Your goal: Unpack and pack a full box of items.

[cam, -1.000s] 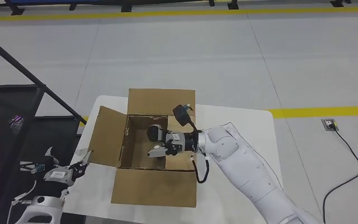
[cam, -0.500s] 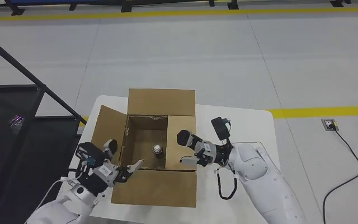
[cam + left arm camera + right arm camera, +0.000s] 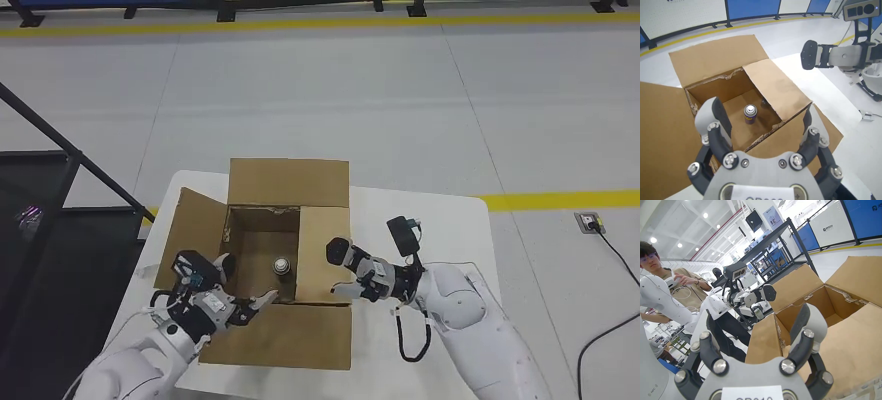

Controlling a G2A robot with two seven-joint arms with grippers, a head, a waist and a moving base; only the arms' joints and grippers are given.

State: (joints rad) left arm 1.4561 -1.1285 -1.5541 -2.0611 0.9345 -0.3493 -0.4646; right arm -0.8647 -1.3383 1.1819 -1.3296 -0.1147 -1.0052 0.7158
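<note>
a small aerosol can stands upright on the floor of the open cardboard box, near the middle and apart from the walls. the box sits on the white table.

the left gripper hangs over the box's near flap, its fingers spread wide and holding nothing. the right gripper sits above the flap on its own side, which leans in over the opening; it too is spread and empty.

the can looks like rigid metal, probably light, with a smooth round body that could slip or twist between flat pads. it is tall and narrow, so a sideways nudge would likely tip it. the safest hold seems to be from above, with the pads across the body just below the silver shoulder and clear of the bare valve stem.

it has 1 purple label with a yellow patch, the print too small to read. a white tag on each gripper base is cut off at the edge.
</note>
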